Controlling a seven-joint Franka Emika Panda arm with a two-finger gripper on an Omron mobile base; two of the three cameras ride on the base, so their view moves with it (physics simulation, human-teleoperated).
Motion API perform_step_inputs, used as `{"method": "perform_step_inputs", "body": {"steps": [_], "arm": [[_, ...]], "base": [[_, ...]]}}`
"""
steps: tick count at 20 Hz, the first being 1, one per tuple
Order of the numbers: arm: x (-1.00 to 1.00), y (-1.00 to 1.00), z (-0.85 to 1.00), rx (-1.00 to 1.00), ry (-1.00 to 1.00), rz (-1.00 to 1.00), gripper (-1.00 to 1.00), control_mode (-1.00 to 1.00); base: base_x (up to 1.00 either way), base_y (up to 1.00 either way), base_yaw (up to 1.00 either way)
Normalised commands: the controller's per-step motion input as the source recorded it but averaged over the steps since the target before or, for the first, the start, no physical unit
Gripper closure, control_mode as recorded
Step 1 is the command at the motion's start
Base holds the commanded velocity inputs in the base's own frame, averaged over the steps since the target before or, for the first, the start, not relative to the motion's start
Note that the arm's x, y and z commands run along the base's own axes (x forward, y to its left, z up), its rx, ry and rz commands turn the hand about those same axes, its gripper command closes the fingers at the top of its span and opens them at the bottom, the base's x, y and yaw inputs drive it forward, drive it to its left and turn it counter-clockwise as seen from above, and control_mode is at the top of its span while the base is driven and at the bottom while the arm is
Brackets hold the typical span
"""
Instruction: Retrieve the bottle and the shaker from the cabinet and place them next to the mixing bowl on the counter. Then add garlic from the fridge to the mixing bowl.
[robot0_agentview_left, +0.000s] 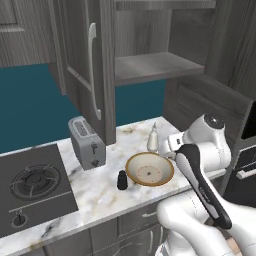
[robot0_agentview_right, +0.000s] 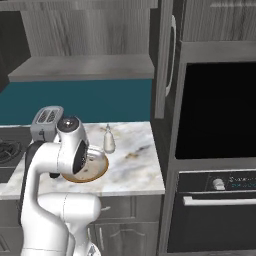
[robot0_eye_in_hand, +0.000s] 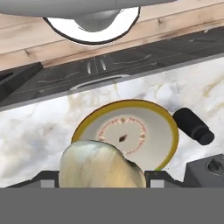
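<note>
One end effector pinches a pale garlic bulb right above the mixing bowl.

In the hand view the garlic bulb sits between the dark fingertips, which are spread only as wide as the bulb, and the yellow-rimmed mixing bowl lies just beyond it on the marble worktop. The dark shaker stands on the worktop just beside the bowl, on the side toward the toaster. The pale bottle stands upright just behind the bowl, close to the end effector's wrist. Above, the cabinet door hangs open over an empty-looking shelf.
</note>
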Motion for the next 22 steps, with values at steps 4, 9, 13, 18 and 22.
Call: {"method": "perform_step_inputs", "body": {"steps": [4, 9, 13, 18, 22], "arm": [[0.00, 0.00, -0.41, 0.00, 0.12, 0.00, 1.00, -1.00], [0.17, 0.04, -0.19, 0.00, 0.01, 0.00, 1.00, -1.00], [0.31, 0.28, -0.13, 0.00, 0.00, -0.01, 1.00, -1.00], [0.36, 0.25, -0.28, 0.00, 0.05, 0.00, 1.00, -1.00], [0.44, 0.07, -0.37, 0.00, 0.03, 0.00, 1.00, -1.00]], "base": [[0.00, 0.00, 0.00], [0.00, 0.00, 0.00], [0.00, 0.00, 0.00], [0.00, 0.00, 0.00], [0.00, 0.00, 0.00]]}}
